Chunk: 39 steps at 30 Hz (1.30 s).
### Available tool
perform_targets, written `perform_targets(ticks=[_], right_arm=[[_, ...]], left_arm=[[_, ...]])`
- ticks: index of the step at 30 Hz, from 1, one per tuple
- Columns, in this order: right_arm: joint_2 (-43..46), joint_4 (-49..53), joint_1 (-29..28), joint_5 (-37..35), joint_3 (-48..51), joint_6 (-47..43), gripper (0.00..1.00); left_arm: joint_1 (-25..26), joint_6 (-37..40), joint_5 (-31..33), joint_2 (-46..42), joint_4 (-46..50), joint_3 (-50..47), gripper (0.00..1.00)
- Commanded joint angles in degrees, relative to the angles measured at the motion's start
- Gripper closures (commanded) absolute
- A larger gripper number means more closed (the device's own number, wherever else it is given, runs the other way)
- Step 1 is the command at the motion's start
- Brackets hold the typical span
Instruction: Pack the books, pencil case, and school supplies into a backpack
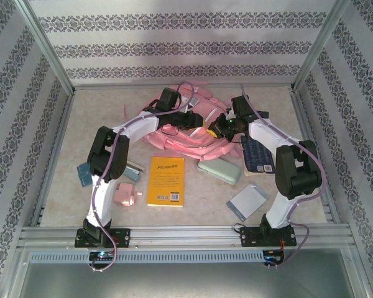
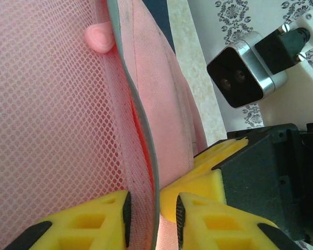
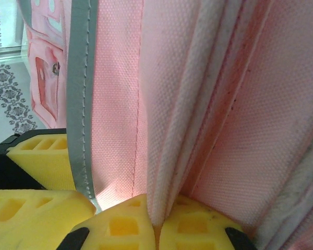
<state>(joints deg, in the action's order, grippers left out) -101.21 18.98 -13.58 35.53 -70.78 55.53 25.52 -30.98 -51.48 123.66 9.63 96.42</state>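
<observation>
1. Left gripper (image 2: 151, 203): jaws nearly closed about the backpack's (image 1: 196, 99) grey-trimmed mesh edge; the thin hem may slip free.
2. Backpack: far centre of the table (image 1: 280, 112), slack between both grippers; its opening could collapse.
3. Right gripper (image 3: 155, 221): clamped tight on a pink fabric fold; pulling may drag the bag.

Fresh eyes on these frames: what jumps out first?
The pink backpack at the far middle of the table draws the eye, with both grippers at its fabric: the right gripper shut on a fold, the left gripper straddling the mesh-lined edge. Nearer the arms, the yellow book and the mint pencil case lie unpacked.
</observation>
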Motion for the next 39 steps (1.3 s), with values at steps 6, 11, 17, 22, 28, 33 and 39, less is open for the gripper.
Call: perform_targets(ticks=[6, 11, 17, 22, 28, 33, 39], right_arm=[[-0.10, -3.21, -0.32, 1.74, -3.13, -1.05, 1.00], [4.18, 1.49, 0.20, -2.73, -2.61, -6.34, 0.63], [13.66, 6.59, 0.22, -13.19, -1.69, -15.76, 0.51], [26.71, -3.45, -4.20, -26.04, 11.41, -23.61, 0.53], [39.81, -19.05, -13.93, -37.45, 29.82, -41.36, 0.53], [39.99, -27.23, -17.78, -43.72, 39.01, -41.17, 0.56], [33.77, -29.55, -21.13, -45.76, 40.13, -39.15, 0.58]], left_arm=[[3.05, 0.00, -2.96, 0.78, 1.11, 2.59, 1.00], [2.42, -5.17, 4.13, -0.64, 2.15, 6.02, 1.00], [1.88, -8.65, 11.23, -0.51, 9.25, 14.22, 1.00], [1.77, -11.81, 12.51, 0.06, 9.88, 17.16, 1.00], [1.39, -15.29, 12.29, 0.92, 8.23, 17.35, 1.00], [1.12, -16.38, 12.13, 1.37, 7.60, 17.29, 1.00], [0.51, -17.69, 12.20, 1.64, 7.16, 17.39, 1.00]])
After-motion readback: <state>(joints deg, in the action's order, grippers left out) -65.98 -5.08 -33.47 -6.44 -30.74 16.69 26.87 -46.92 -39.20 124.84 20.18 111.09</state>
